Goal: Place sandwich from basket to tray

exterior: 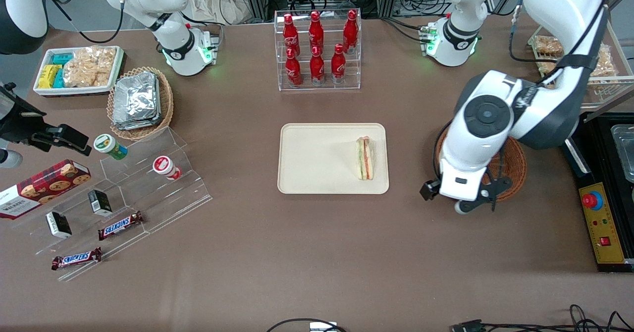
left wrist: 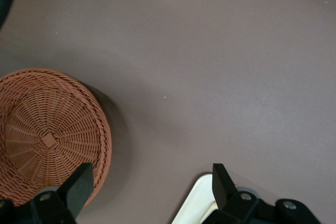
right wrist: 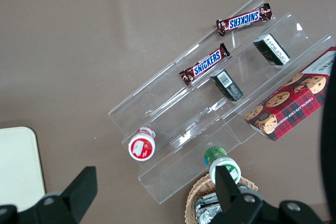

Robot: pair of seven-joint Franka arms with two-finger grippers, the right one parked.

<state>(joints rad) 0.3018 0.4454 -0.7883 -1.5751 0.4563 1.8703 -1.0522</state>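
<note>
Brown worktop (exterior: 307, 252) seen from the front, with wrist views. The sandwich (exterior: 365, 157), a clear-wrapped white-bread wedge with orange, red and green layers, lies on the cream tray (exterior: 317, 158) at the tray's edge toward the working arm, clear of the hand. The reddish-brown wicker basket (left wrist: 47, 135) sits on the worktop beside the tray toward the working arm's end; its woven floor shows bare in the left wrist view.

The left arm bends at its elbow over the basket, forearm descending toward the front camera, wrist turned downward. The hand (left wrist: 152, 190) hangs above bare worktop between the basket's rim and the tray's corner, its two fingers (left wrist: 79, 184) spread wide and released, grasping nothing.

Legible writing: two bars marked "SNICKERS" (exterior: 120, 225) lie on a clear stepped display stand (exterior: 163, 193) near the worktop's front edge toward the parked arm's end; a red tartan biscuit box (exterior: 37, 188) beside them reads "WALKERS" and, in the right wrist view, "CHOCOLATE CHIP". Six red bottles (exterior: 317, 47) with white script too small to read stand in a clear rack (exterior: 317, 84), farther from the front camera than the tray. A tan basket of foil packets (exterior: 138, 101) sits near a white bin of snacks (exterior: 77, 69).
</note>
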